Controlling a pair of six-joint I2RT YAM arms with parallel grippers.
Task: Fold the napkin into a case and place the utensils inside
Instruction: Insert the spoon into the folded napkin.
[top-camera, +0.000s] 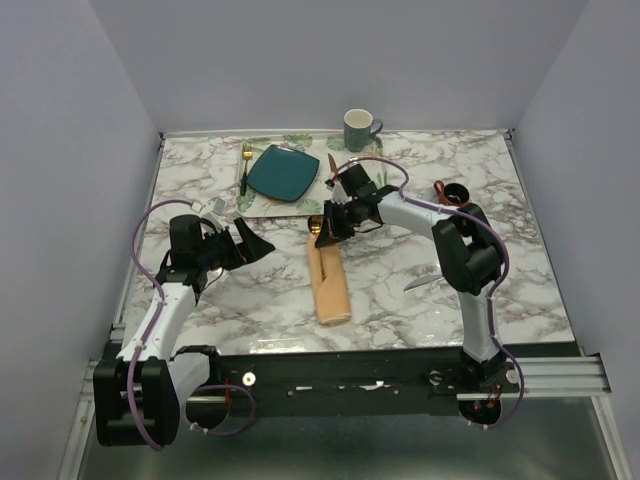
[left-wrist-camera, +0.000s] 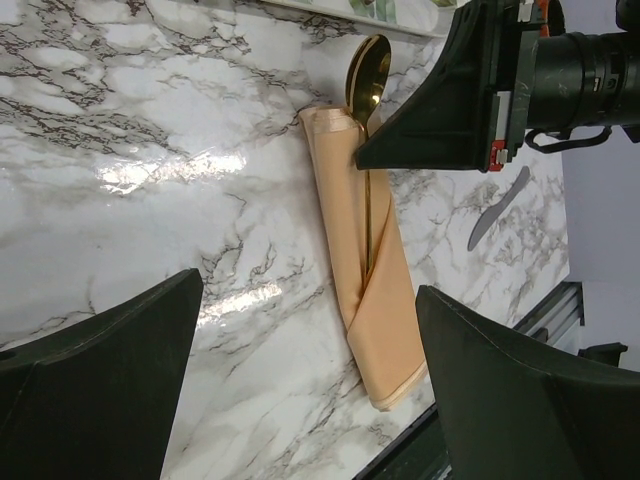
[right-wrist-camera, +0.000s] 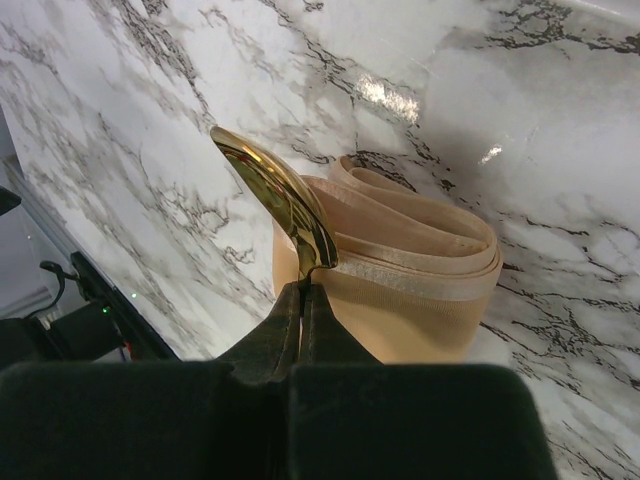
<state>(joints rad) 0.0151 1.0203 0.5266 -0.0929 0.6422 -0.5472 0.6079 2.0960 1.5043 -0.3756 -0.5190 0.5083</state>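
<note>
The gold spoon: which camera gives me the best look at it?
The left wrist view: the gold spoon shows from bowl to handle, lying along the napkin. The right wrist view shows only its bowl, close up, pinched at the neck by the right pincer. The top view gives just a small gold glint.

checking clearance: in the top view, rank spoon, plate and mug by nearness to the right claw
1. spoon, gripped in the right claw itself
2. plate, just beyond it, up-left in view
3. mug, farthest back
</note>
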